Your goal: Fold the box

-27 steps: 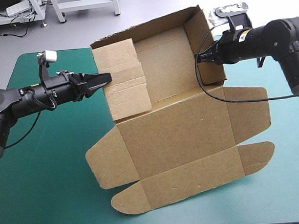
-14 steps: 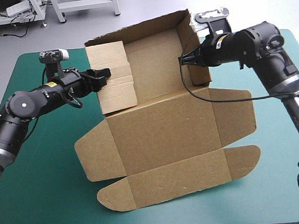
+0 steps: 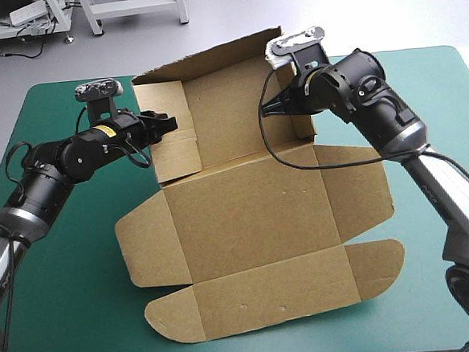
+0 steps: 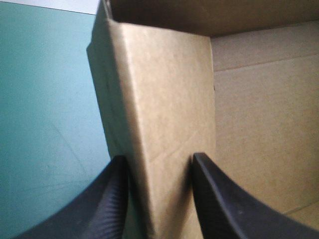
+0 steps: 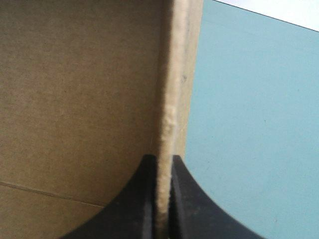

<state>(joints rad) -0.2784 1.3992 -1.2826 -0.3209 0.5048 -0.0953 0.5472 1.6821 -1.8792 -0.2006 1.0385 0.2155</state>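
High view shows the brown box [image 3: 253,215] in the middle of the teal-green tabletop [image 3: 64,276], its far half raised into walls and its lid panel [image 3: 267,298] flat toward the near edge. At the right wall [image 5: 167,99] the right pincer [image 3: 264,112] is clamped on the board (the cut edge runs straight out of its grip). The left pincer [image 3: 169,124] stands apart, astride the doubled left wall [image 4: 159,99], seemingly not clamped. Such board is probably light, stiff across panels and yielding only along creases, so it would slide readily on the tabletop. Wall rims near the corners look like the best holds, since a hard pinch mid-panel could dent it.
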